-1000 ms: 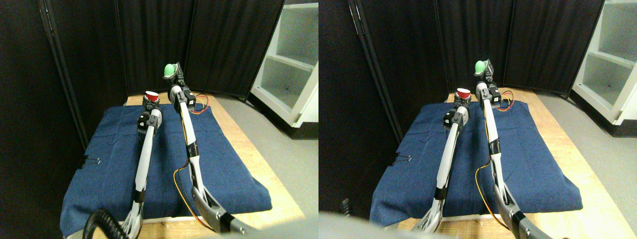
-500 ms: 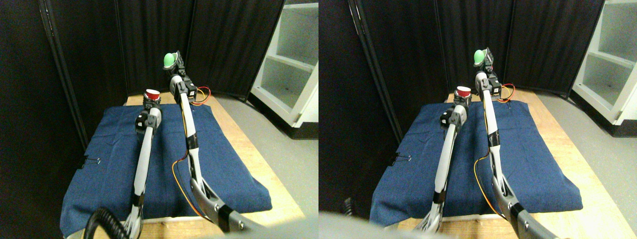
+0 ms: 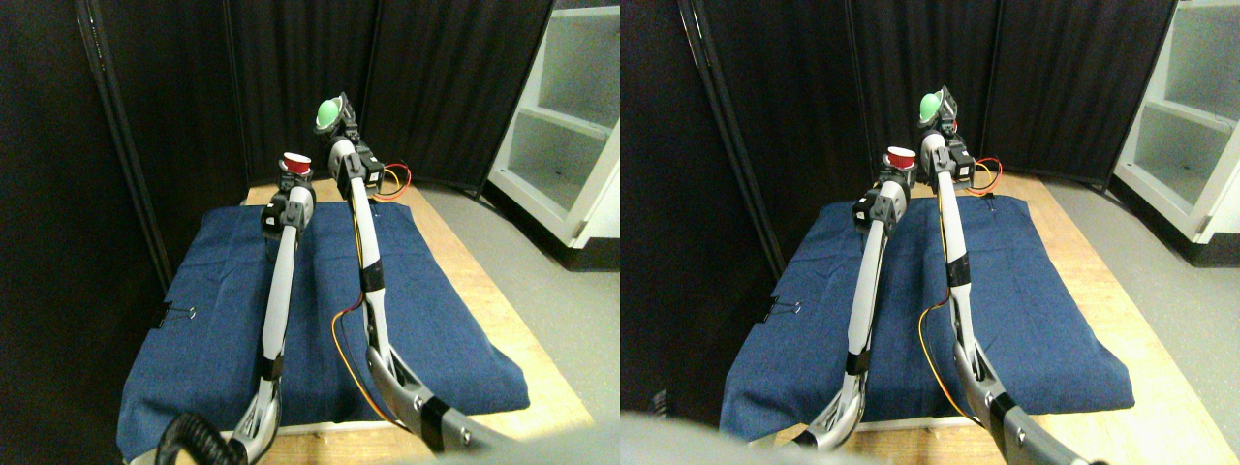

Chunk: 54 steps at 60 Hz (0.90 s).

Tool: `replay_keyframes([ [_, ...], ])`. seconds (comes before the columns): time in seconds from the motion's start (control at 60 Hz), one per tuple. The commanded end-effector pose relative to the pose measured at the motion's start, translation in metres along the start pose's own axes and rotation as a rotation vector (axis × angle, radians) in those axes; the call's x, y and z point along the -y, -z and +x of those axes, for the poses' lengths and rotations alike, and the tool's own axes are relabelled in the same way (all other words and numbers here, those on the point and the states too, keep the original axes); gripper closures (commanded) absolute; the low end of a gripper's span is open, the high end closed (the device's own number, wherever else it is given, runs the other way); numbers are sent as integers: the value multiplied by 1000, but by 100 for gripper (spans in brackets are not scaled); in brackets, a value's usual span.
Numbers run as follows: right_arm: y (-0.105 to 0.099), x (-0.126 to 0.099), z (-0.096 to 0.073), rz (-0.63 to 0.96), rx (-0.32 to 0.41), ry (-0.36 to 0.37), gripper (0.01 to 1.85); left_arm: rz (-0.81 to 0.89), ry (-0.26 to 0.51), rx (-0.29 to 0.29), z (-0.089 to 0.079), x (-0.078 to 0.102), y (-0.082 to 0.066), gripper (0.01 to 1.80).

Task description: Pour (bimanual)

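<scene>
- left gripper (image 3: 292, 175) clamped on red cup (image 3: 296, 162), cup upright, lifted clear of the blue cloth (image 3: 320, 320)
- right gripper (image 3: 336, 118) clamped on green cup (image 3: 326, 113), higher than the red cup and just right of it
- green cup looks tipped toward the red one, angle hard to read at this size
- cups near each other, not touching
- cloth lies on wooden table (image 3: 504, 320); white shelf (image 3: 572, 107) at far right

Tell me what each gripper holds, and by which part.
The left gripper holds the red cup from below, near its base. The right gripper holds the green cup by its side.
</scene>
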State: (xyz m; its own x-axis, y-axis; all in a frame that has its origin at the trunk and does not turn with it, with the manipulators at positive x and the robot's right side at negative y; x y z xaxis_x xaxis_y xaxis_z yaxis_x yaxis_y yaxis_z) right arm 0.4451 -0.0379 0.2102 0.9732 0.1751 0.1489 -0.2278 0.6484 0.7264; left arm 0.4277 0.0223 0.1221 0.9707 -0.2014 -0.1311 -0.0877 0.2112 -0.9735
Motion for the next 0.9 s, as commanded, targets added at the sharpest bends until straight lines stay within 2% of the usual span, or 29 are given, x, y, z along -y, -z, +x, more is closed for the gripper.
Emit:
replay_keyframes([
  [0.017,-2,-11,-2,-20,16,-50,153,-25,17,16,3,2,5,148],
  [0.367,-1,-9,0,-82,-18,-59,153,-34,17,-7,-1,4,14,148],
  [0.417,2,-6,2,-113,-35,-83,153,-42,15,-7,-3,4,15,148],
  [0.65,9,2,9,-94,-77,-91,153,-36,34,-36,-10,8,14,148],
  [0.9,13,2,11,-103,-94,-113,153,-16,46,-32,-10,9,10,148],
])
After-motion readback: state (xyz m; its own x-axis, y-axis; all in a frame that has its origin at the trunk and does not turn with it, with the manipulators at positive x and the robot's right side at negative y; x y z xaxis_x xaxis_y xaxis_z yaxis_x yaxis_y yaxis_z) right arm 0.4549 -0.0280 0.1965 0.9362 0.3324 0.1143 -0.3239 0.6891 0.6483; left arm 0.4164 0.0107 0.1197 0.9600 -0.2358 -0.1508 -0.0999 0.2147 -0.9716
